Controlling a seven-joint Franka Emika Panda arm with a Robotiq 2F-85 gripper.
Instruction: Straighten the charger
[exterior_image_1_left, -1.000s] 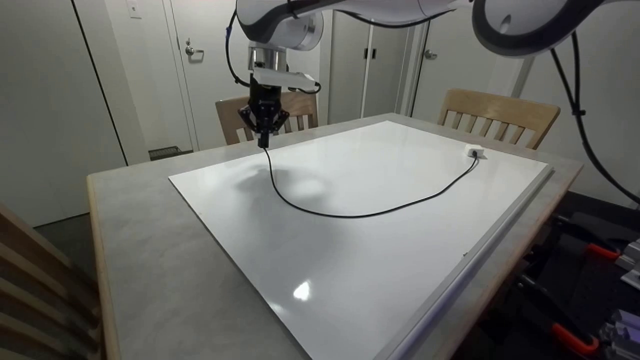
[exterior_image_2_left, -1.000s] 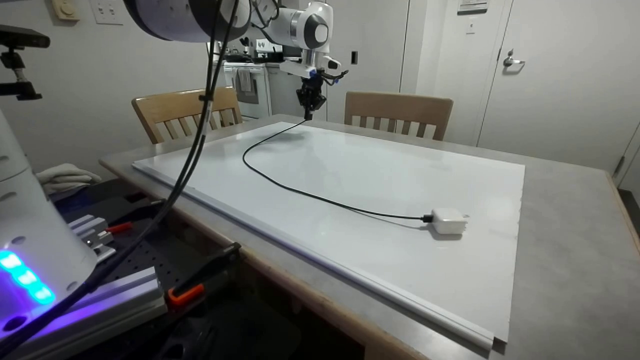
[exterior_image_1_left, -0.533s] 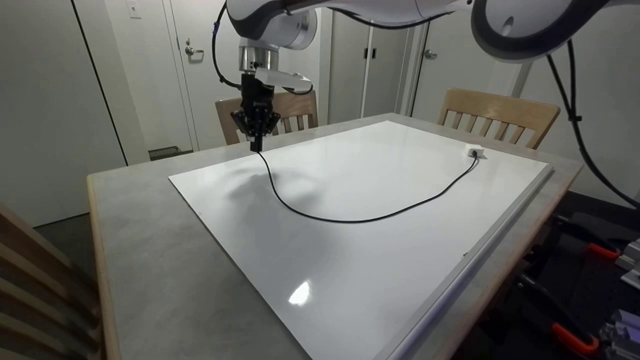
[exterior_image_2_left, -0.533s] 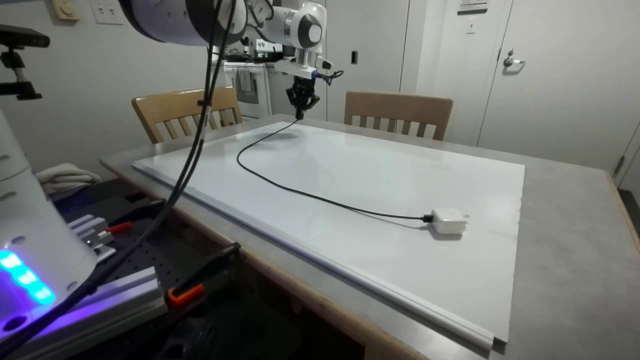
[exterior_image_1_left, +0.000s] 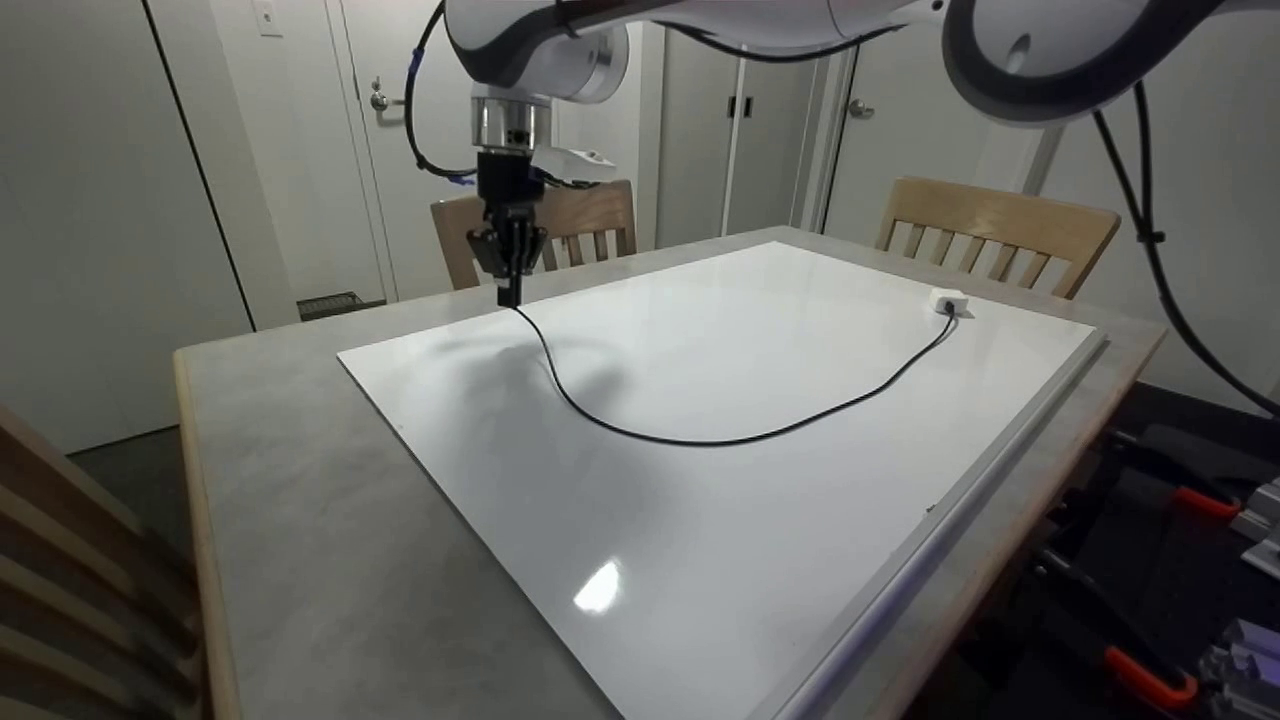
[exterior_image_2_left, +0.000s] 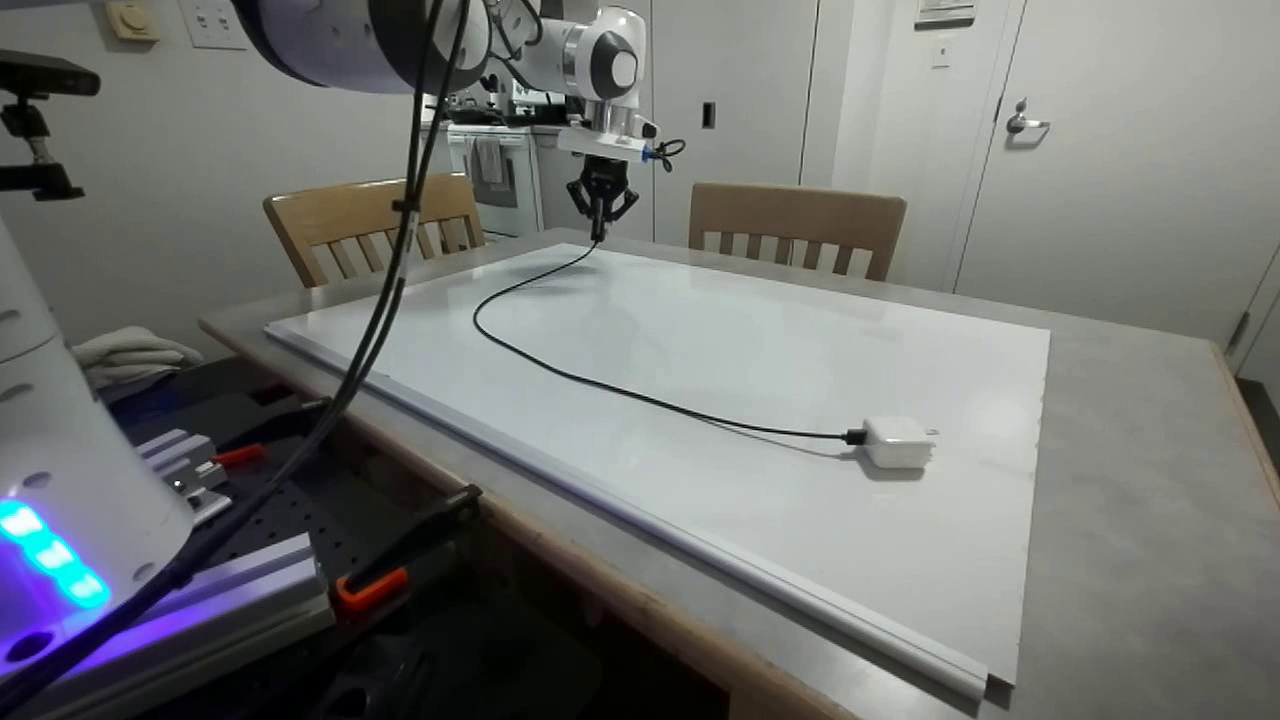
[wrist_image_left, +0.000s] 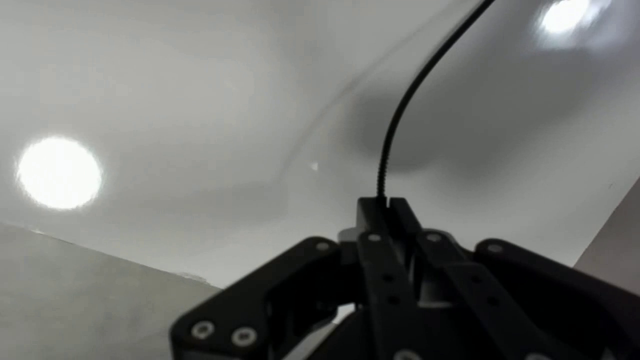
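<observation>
Over glossy white rectangular board, my black jointed pincer pinches thin black cable, presumably to pull its bend straight.

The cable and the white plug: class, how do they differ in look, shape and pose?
The cable is black; the plug is white. The cable is long, thin and curved; the plug is a small block. The gripper holds the cable's far part raised off the board; the plug rests on the board. Shared: the two are joined.
</observation>
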